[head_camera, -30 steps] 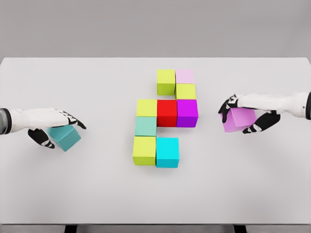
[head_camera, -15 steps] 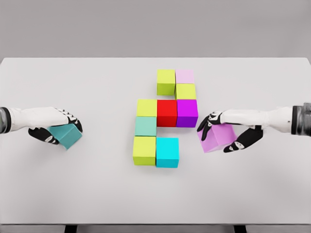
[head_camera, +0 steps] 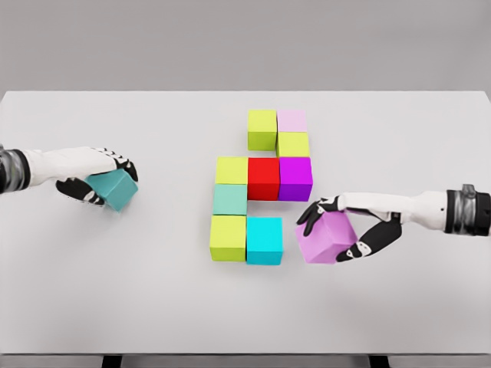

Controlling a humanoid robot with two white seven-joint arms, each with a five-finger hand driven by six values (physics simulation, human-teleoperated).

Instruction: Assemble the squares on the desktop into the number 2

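Nine cubes form a partial 2; right hand (head_camera: 335, 230), fingers gripping the violet cube (head_camera: 325, 239), has moved nearer the cyan cube (head_camera: 264, 240); left hand (head_camera: 96, 175) clasps a teal cube (head_camera: 116, 189).

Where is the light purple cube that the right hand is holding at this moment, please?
In the head view the light purple cube sits in the right hand, right of centre, just right of the cyan cube and below the magenta cube.

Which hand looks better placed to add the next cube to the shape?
The right hand. Its pink cube sits just right of the cyan cube ending the bottom row. The left hand holds its teal cube far off.
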